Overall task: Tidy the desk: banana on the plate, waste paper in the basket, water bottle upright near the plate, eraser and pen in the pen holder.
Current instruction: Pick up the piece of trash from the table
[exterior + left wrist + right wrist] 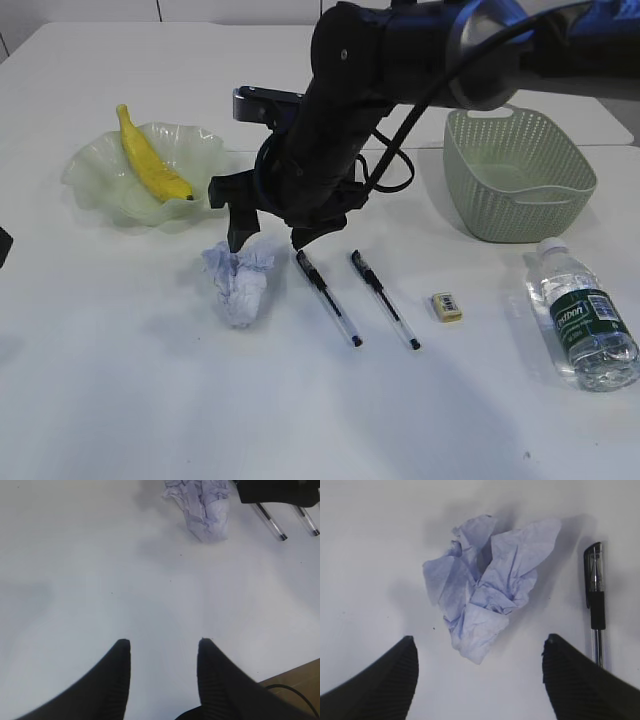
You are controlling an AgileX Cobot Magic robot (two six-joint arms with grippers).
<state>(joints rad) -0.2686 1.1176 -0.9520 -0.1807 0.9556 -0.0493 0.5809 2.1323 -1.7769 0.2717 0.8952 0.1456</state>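
Observation:
The yellow banana (150, 165) lies on the pale green plate (95, 185) at the left. The crumpled bluish waste paper (241, 281) lies in the middle and also shows in the right wrist view (485, 592). My right gripper (268, 238) reaches across and hangs open just behind the paper, with its jaws (480, 641) wide apart. Two pens (327, 298) (385, 300), a yellow eraser (446, 307) and the water bottle (583, 315), lying on its side, are to the right. My left gripper (162, 642) is open over bare table. No pen holder is in view.
The green mesh basket (515, 170) stands at the back right. One pen (596, 600) lies just right of the paper. The left wrist view shows the paper (202, 505) far ahead and a table edge (295, 677) at the lower right.

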